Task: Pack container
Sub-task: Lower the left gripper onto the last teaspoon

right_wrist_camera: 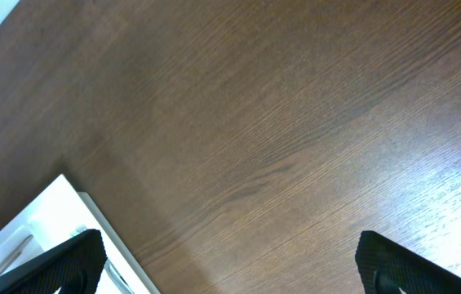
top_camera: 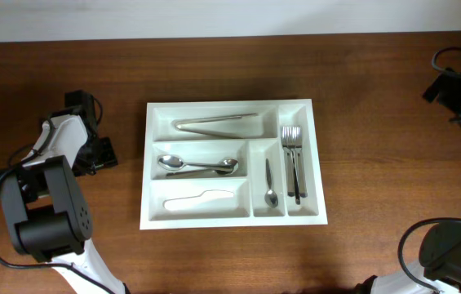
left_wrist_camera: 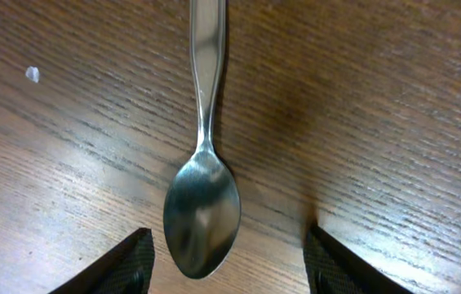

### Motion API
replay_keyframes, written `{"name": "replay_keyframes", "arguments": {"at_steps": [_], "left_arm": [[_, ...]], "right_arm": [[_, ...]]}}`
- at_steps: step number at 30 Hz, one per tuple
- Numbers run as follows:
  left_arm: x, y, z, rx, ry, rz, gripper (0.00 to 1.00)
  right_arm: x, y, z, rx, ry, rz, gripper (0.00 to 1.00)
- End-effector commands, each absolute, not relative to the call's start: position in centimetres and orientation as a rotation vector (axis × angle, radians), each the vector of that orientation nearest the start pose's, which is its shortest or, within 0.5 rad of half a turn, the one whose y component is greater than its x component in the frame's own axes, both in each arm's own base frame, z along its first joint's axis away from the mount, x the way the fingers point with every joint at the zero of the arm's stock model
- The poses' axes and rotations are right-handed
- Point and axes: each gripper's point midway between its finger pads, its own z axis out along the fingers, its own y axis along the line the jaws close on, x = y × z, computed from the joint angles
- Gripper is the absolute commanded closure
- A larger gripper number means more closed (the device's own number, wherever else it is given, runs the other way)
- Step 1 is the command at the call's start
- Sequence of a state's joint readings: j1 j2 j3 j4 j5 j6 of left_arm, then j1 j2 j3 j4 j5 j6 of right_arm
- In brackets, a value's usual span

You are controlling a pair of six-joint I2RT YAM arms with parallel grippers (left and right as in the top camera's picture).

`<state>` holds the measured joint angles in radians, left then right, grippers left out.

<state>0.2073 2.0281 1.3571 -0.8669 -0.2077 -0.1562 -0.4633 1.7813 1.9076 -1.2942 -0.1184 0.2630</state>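
The white cutlery tray (top_camera: 145, 163) lies mid-table. It holds metal tongs (top_camera: 215, 123) in the top long compartment, spoons (top_camera: 197, 166) in the middle one, a white knife (top_camera: 200, 200) in the bottom one, a small spoon (top_camera: 269, 184) and forks (top_camera: 293, 159) in the narrow ones. My left gripper (top_camera: 99, 153) is at the far left. In the left wrist view it is open (left_wrist_camera: 230, 273), with the bowl of a metal spoon (left_wrist_camera: 202, 214) lying on the table between its fingers. This spoon is hidden in the overhead view. My right gripper (top_camera: 457, 91) is open and empty (right_wrist_camera: 234, 273) at the far right.
The table is dark brown wood (top_camera: 377, 65). A corner of the tray (right_wrist_camera: 50, 208) shows at the lower left of the right wrist view. The two arm bases stand at the front left (top_camera: 46, 220) and front right (top_camera: 454, 253). Cables lie near both arms.
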Motion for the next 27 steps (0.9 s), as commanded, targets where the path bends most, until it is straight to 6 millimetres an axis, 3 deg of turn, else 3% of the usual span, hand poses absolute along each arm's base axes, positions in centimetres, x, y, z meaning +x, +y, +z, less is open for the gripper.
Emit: {"name": "replay_keyframes", "arguments": {"at_steps": [1,13,17,27], "left_arm": [[34.3,11.1,-0.9,-0.607,3.082,0.313,0.39],[34.7,12.0,-0.9,-0.578,3.06,0.331,0.45],[34.8,12.0,-0.9,-0.41,3.094,0.331,0.49],[34.8,12.2,-0.8,0.074,3.156,0.35,0.46]], "right_arm": [[37.2,-16.4,24.6,0.941,2.535,0.105,0.01],[37.2,-16.4,24.6,0.941,2.535,0.105,0.01],[37.2,-16.4,24.6,0.941,2.535,0.105,0.01],[37.2,-16.4,24.6,0.941,2.535,0.105,0.01]]}}
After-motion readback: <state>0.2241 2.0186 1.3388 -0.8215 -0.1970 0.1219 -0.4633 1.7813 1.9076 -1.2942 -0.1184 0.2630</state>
